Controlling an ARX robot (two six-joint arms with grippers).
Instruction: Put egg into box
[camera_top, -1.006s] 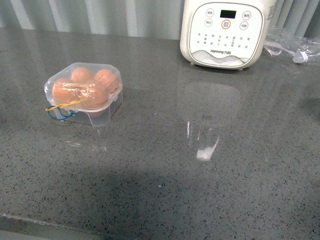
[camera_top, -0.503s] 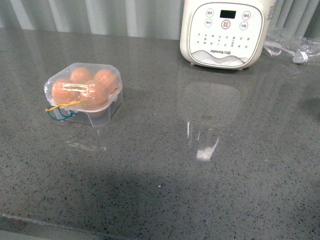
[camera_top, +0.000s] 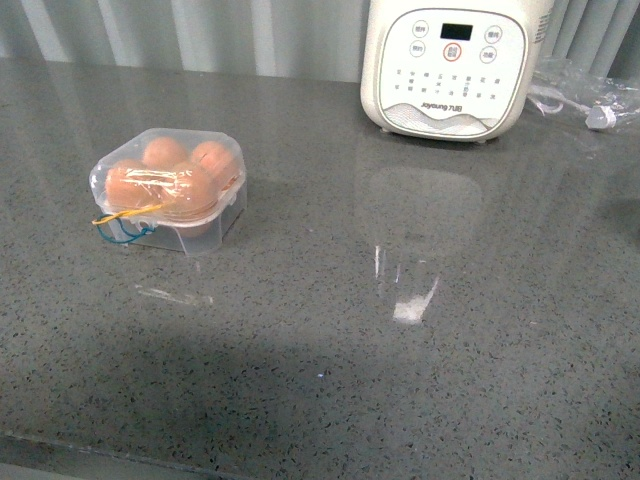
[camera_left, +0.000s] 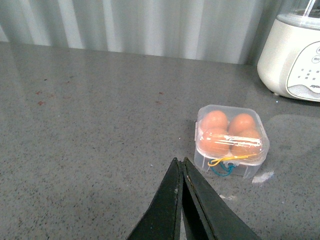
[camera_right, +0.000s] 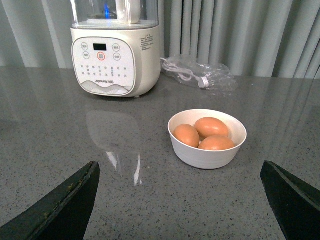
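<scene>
The box is a small clear plastic egg case on the grey counter at the left, lid down, holding several brown eggs, with yellow and blue bands at its front. It also shows in the left wrist view. My left gripper is shut and empty, a short way from the box. A white bowl holds three brown eggs. My right gripper is wide open and empty, short of the bowl. Neither gripper shows in the front view.
A large white cooker stands at the back of the counter, also in the right wrist view. A crumpled clear plastic bag lies to its right. Grey curtains hang behind the counter.
The front view has shifted very slightly. The box and cooker have not moved on the counter.
</scene>
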